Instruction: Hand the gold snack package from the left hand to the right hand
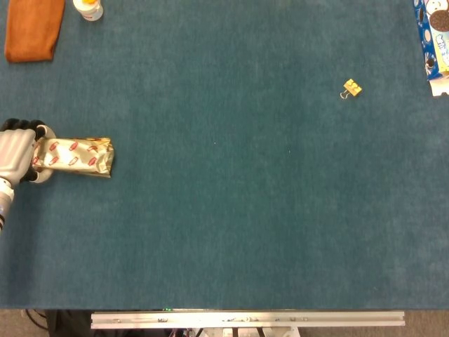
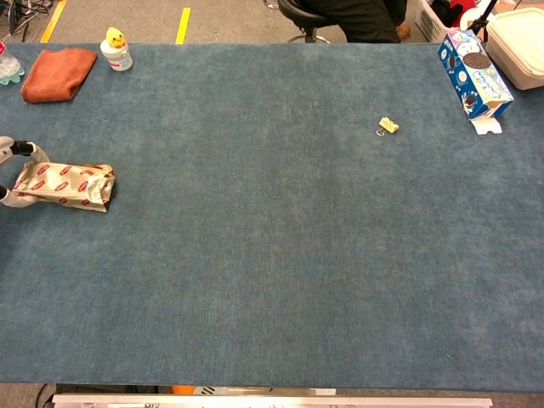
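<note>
Status: early stage. The left hand sits at the left edge of the frame, at mid-height, with its fingers wrapped around one end of the gold snack package; the grip appears established. The right hand does not appear in either view, so its state cannot be reported. Judged from this, the pickup is done or nearly so, while the carry toward the centre, the meeting with the right hand and the release all remain outstanding. In the chest view the package lies low over the blue table, its free end pointing toward the centre; whether it touches the cloth or is raised clear cannot be determined. Condition of the item: an elongated foil pack, crinkled, gold with rows of small red oval marks, its free end folded and showing dark at the fold.
</note>
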Robot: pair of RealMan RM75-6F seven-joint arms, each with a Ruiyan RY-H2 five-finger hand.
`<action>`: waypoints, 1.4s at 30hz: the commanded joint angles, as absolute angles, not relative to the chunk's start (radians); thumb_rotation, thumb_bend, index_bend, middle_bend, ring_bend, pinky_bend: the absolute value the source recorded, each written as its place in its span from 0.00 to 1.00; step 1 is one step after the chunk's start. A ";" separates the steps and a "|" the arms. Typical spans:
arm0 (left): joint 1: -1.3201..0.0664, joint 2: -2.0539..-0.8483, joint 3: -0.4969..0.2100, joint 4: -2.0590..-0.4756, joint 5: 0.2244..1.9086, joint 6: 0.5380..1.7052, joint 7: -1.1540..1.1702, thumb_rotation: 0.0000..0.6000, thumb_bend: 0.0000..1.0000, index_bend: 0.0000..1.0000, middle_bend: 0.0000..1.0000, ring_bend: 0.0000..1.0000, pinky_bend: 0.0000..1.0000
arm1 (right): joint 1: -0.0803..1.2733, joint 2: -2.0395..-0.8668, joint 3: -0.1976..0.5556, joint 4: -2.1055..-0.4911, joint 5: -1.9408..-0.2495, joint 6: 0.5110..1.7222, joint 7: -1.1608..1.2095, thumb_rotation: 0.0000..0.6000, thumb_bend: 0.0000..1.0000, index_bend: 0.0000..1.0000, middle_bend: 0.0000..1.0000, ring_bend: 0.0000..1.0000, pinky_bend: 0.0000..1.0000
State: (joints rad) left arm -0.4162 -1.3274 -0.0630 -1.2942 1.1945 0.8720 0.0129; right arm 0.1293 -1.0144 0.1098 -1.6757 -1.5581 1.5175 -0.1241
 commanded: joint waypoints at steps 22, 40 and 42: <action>-0.476 -1.102 -0.141 -1.736 1.155 0.824 -0.138 1.00 0.33 0.59 0.28 0.21 0.18 | 0.295 -1.026 0.114 -1.756 -1.705 1.369 -0.107 1.00 0.05 0.18 0.35 0.29 0.42; -0.609 -1.039 -0.195 -2.055 0.910 0.790 -0.050 1.00 0.34 0.58 0.28 0.21 0.18 | 0.514 -1.229 0.141 -1.784 -1.804 1.209 -0.140 1.00 0.01 0.18 0.28 0.16 0.28; -0.624 -1.031 -0.202 -2.073 0.879 0.779 -0.060 1.00 0.34 0.58 0.28 0.21 0.18 | 0.532 -1.248 0.146 -1.780 -1.813 1.203 -0.150 1.00 0.01 0.18 0.25 0.13 0.25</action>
